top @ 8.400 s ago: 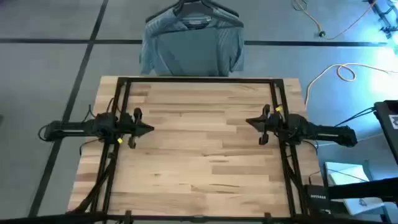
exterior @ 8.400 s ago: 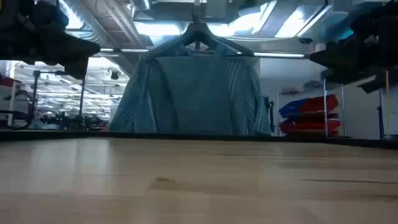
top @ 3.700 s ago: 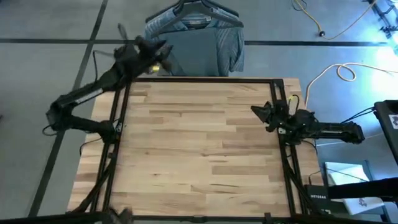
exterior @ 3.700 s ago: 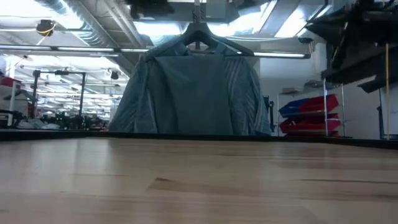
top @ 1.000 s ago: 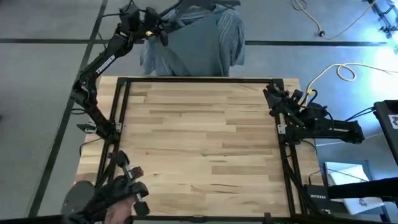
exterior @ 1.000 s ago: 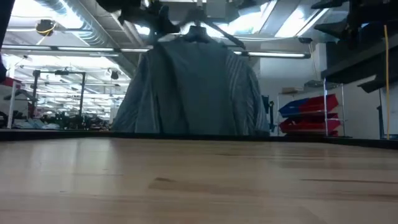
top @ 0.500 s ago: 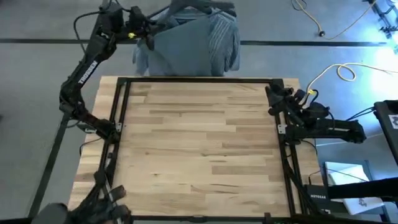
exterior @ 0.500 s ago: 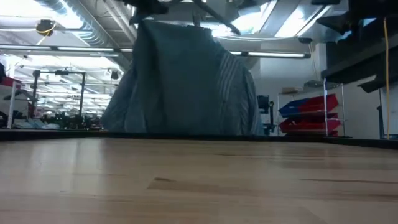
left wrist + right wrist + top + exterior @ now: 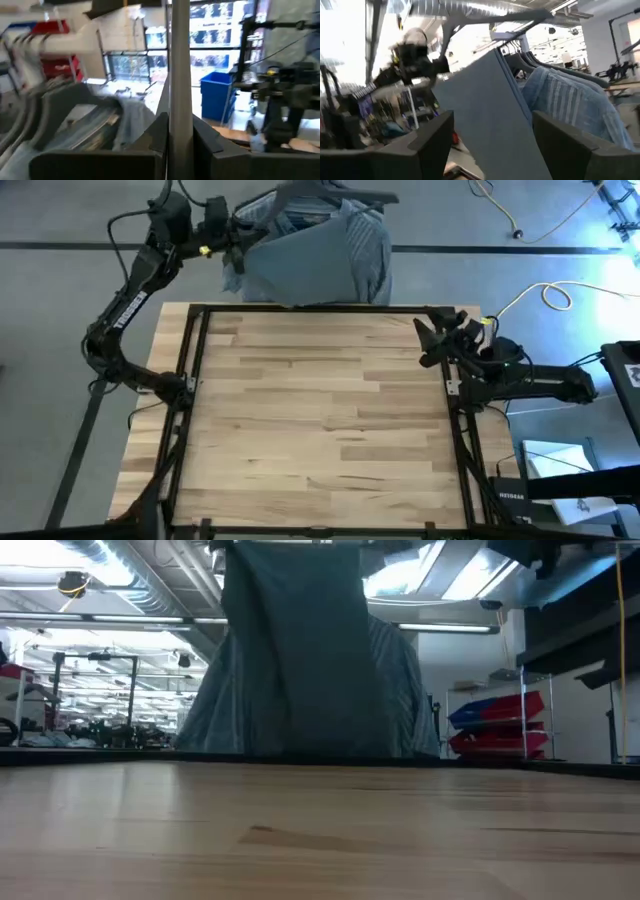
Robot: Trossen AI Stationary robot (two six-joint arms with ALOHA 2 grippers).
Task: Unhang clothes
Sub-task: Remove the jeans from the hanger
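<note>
Shirts on thin dark hangers [image 9: 335, 192] just beyond the far edge of the wooden table [image 9: 320, 430], both off the tabletop. Plain grey T-shirt [image 9: 300, 265] in front, on the near side; blue-grey striped shirt [image 9: 367, 242] behind it, visible mainly along the right side in the high view and at both flanks of the grey one in the low view. Left arm stretched out past the far left corner of the table, with the left gripper [image 9: 232, 242] at the left edge of the grey T-shirt, jaws apparently closed on the left end of the front hanger, which is lifted with the grey T-shirt hanging from it. In the low view, grey T-shirt as a tall dark panel reaching the top of the picture, its lower hem just behind the far table edge. Right arm along the right side of the table, with the right gripper [image 9: 422, 342] over the far right corner, pointed toward the shirts but well apart from them, jaws spread wide with nothing between. Pale cable [image 9: 530, 295] on the floor to the right of the table; red and blue bins [image 9: 490, 725] in the room behind.
</note>
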